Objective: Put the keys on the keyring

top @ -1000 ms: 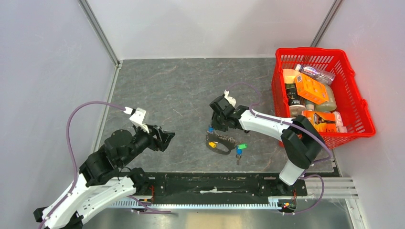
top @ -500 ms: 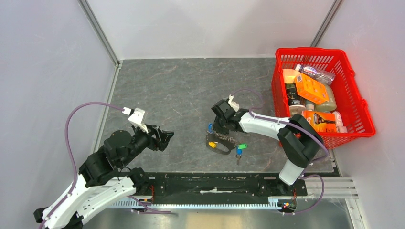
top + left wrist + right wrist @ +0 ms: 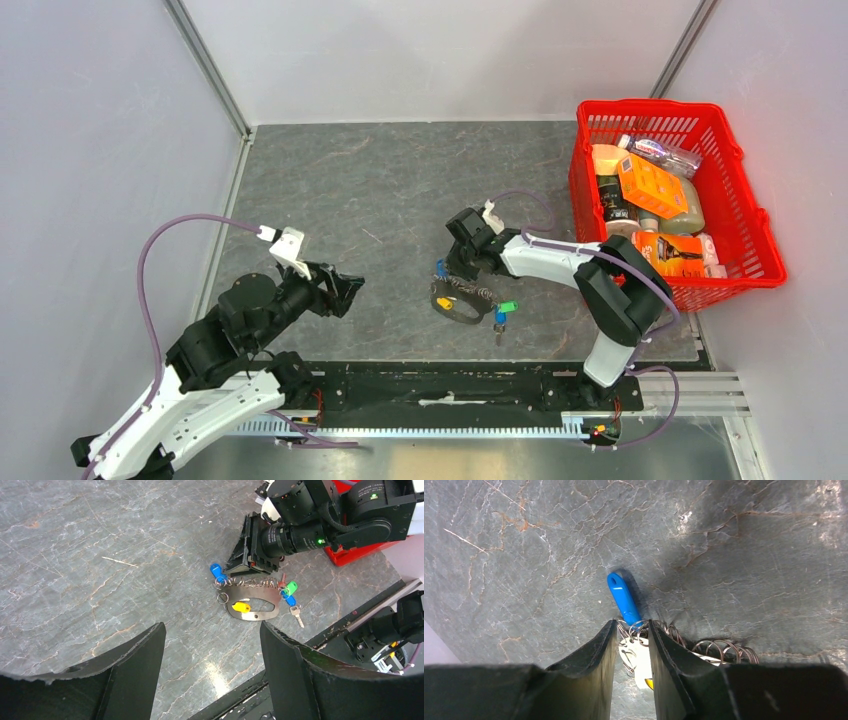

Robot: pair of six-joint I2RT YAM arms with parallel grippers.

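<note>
Right end effector (image 3: 631, 626) straddles the keyring (image 3: 262, 611) beside the blue key (image 3: 623, 597), grip unclear; left end effector (image 3: 212, 630) gapes open.

I get bright, even overhead light; a white glare patch sits on the grey marbled stone surface (image 3: 212, 669), lower centre of my left wrist view. The near black fingers (image 3: 310, 680) look rigid.

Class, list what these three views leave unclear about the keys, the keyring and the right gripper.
Right wrist view: the right gripper's fingers cover most of the keyring; whether they pinch its rings is unclear.
Left wrist view: the contact spot is small and shadowed by that gripper.
Top view: the keys are too small to tell whether they are threaded on.
</note>
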